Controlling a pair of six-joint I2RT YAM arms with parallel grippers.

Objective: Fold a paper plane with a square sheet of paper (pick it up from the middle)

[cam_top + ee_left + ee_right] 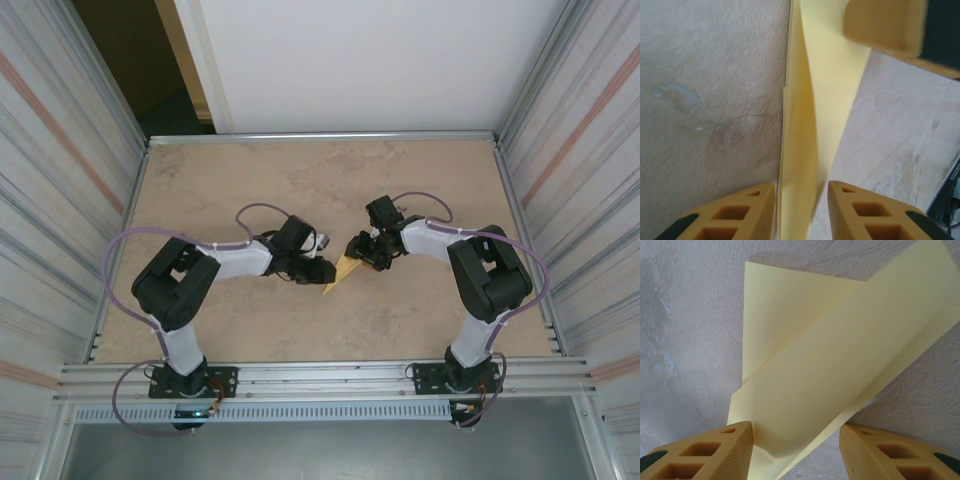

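Left wrist view: left claw (801, 192), jaws apart, straddles the raised crease of the folded paper (825, 100) without pinching it. Right wrist view: right claw (796, 432) is likewise apart, with one finger (735, 440) touching the paper's edge. Top view: the paper lies on the counter (250, 330) between both claws. Recommend pinching squarely along the crease.

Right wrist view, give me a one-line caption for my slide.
Right gripper, jaws apart, straddling the near corner of a partly folded yellow paper sheet on the table.
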